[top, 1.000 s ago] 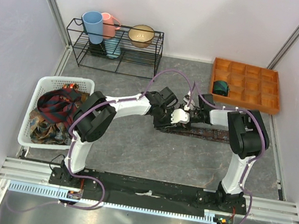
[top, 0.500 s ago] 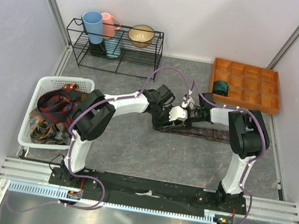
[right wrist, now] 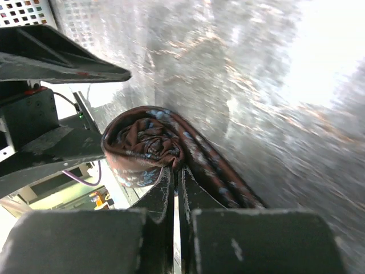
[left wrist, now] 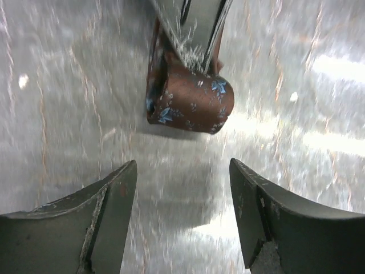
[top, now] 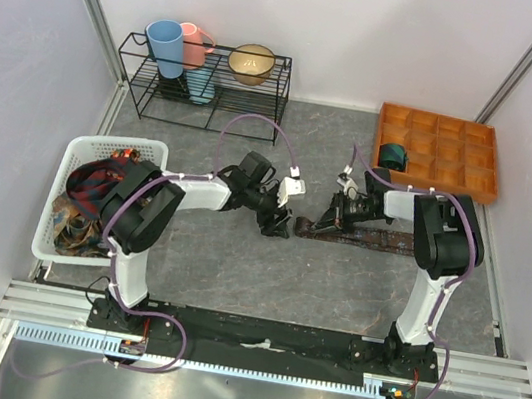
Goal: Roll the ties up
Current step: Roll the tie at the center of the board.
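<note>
A maroon-brown tie with small blue flowers lies across the middle of the table, and its left end is wound into a roll. My right gripper is shut, its tips nipping the roll where the flat tail leaves it. My left gripper is open and holds nothing; it stands a short way left of the roll and clear of it. From above, the left gripper and the right gripper face each other with the roll between them.
A white basket at the left holds several loose ties. An orange compartment tray at the back right holds one rolled teal tie. A black wire rack with cups and a bowl stands at the back left.
My right gripper has closed on the roll. My left gripper has opened, let go of the roll and drawn back to the left.
</note>
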Motion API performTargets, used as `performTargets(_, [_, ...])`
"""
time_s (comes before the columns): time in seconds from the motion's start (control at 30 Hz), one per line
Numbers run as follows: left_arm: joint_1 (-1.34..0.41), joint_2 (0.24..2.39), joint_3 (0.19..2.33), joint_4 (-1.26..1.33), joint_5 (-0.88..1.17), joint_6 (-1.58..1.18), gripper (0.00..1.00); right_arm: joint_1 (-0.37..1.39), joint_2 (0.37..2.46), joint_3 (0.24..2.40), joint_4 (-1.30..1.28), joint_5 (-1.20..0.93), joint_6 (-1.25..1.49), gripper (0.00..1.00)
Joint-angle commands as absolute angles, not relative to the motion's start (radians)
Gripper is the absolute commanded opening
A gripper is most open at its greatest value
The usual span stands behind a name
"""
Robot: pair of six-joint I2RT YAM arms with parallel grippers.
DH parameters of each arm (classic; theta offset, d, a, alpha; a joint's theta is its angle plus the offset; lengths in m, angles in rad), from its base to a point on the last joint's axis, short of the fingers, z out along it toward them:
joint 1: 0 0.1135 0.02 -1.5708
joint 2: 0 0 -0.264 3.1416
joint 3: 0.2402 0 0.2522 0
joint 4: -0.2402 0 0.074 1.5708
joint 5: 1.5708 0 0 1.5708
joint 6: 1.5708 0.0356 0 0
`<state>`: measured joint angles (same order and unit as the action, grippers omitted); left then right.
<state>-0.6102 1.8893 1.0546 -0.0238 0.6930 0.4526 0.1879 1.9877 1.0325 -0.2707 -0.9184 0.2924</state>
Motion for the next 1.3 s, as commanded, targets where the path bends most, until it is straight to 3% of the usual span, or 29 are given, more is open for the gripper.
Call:
performTargets(0.0, [-0.614,1.911,1.045,0.258,0.802,0.316,0.72,0.172,2.043,1.025,-0.331,-0.673,0.178,0.0])
performTargets(0.37, [-0.695,1.985,1.072,0.299,0.704,0.328,0.71,0.172,2.068,1.028,-0.341,-0.689,0.175,0.0])
performTargets(0.5, [-0.716,2.028,1.146,0.198,0.664,0.347,0.66,0.172,2.088,1.037,-0.339,-0.71,0.178,0.0])
performTargets(0.63, [-0.733,2.051,1.21,0.101,0.643,0.399,0.51,0.173,2.102,1.048,-0.334,-0.742,0.187,0.0])
performTargets(0.67, [-0.738,2.048,1.21,0.062,0.638,0.416,0.4,0.173,2.102,1.049,-0.327,-0.758,0.192,0.0])
performTargets(0.77, [-0.738,2.014,1.204,-0.032,0.589,0.48,0.25,0.178,2.097,1.046,-0.295,-0.779,0.228,0.0])
performTargets(0.83, [-0.738,1.997,1.209,-0.095,0.562,0.526,0.19,0.179,2.08,1.049,-0.293,-0.813,0.238,0.0])
performTargets(0.93, [-0.739,1.976,1.216,-0.184,0.519,0.578,0.11,0.164,2.03,1.045,-0.302,-0.86,0.245,0.12])
performTargets(0.97, [-0.739,1.976,1.224,-0.21,0.502,0.589,0.09,0.158,1.999,1.043,-0.31,-0.871,0.253,0.2])
performTargets(1.07, [-0.741,1.986,1.261,-0.29,0.46,0.621,0.07,0.126,1.935,1.046,-0.356,-0.916,0.224,0.33])
performTargets(1.27, [-0.758,2.013,1.318,-0.371,0.384,0.64,0.06,0.135,1.871,1.057,-0.388,-0.985,0.222,0.39])
